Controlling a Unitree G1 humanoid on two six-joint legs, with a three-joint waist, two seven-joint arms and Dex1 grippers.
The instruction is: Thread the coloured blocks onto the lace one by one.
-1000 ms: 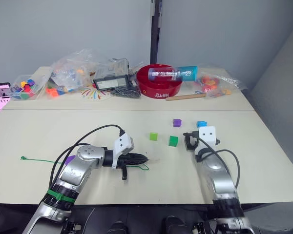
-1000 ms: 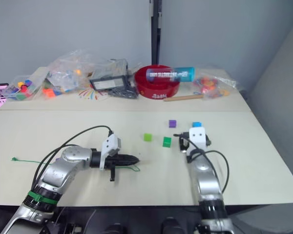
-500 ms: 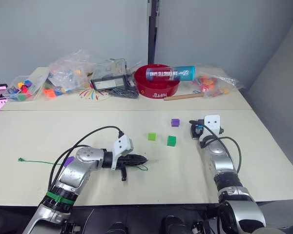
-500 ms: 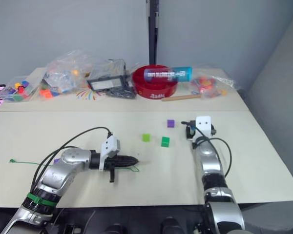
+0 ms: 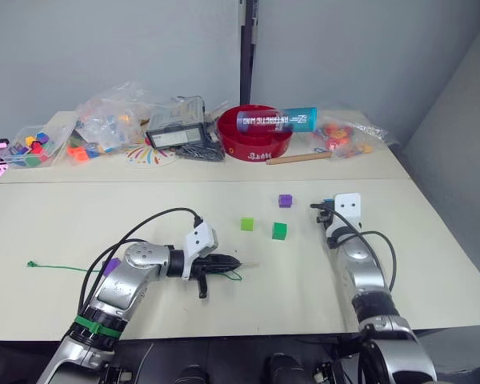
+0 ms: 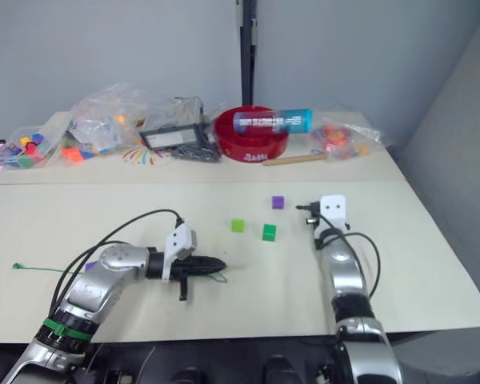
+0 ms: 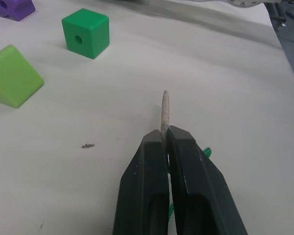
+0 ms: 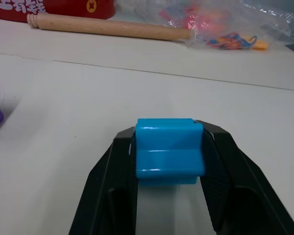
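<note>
Threading calling for the bore of the sky blue cube (image 8: 169,150) turned toward the pale tip (image 7: 164,110), then slid along it in a straight line, both grips kept firm; judging this as the first cube.

Head views: left gripper (image 5: 234,262) lying low on the desk (image 5: 80,208), pinching the lace (image 5: 60,266), green string trailing off to the robot's left; right gripper (image 5: 326,213) low beside the purple cube (image 5: 285,201); light green cube (image 5: 247,224) and darker green cube (image 5: 280,230) sitting between the arms.

Left wrist view: fingers (image 7: 142,196) pressing together on the stiff tip, end poking out ahead.

Right wrist view: fingers (image 8: 105,186) spreading only cube-wide, clamping the blue cube from both sides; wooden stick (image 8: 110,27) lying beyond.
</note>
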